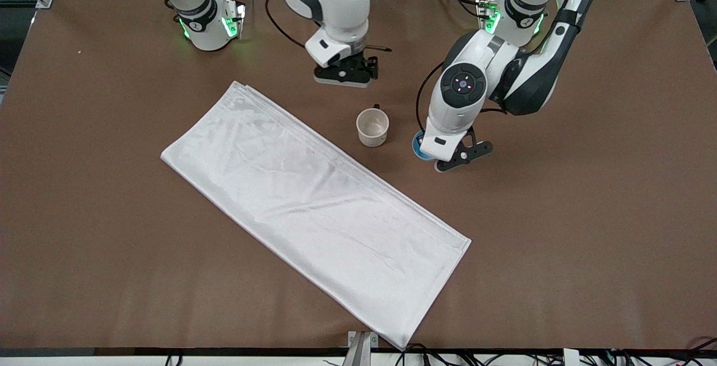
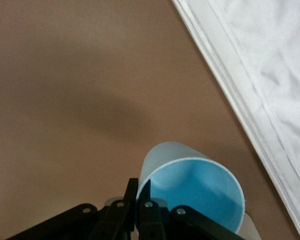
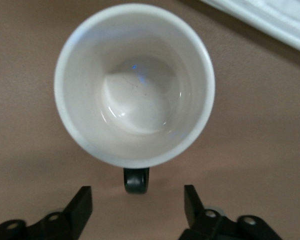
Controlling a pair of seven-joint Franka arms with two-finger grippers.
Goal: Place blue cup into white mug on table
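The blue cup [image 2: 195,195] is at the left gripper [image 2: 138,187], which is shut on the cup's rim with one finger inside and one outside. In the front view only a sliver of the cup [image 1: 418,147] shows beside the left gripper [image 1: 443,156], over the table [image 1: 560,214] beside the white mug [image 1: 372,126]. The cup is lifted clear of the table. The mug stands upright and empty. In the right wrist view its black handle [image 3: 136,180] points toward the open, empty right gripper [image 3: 137,205]. That gripper [image 1: 346,73] hovers over the table at the mug's handle side.
A long white folded cloth [image 1: 313,198] lies diagonally across the middle of the table, one edge close to the mug and the blue cup. It also shows in the left wrist view [image 2: 260,60] and the right wrist view [image 3: 270,20].
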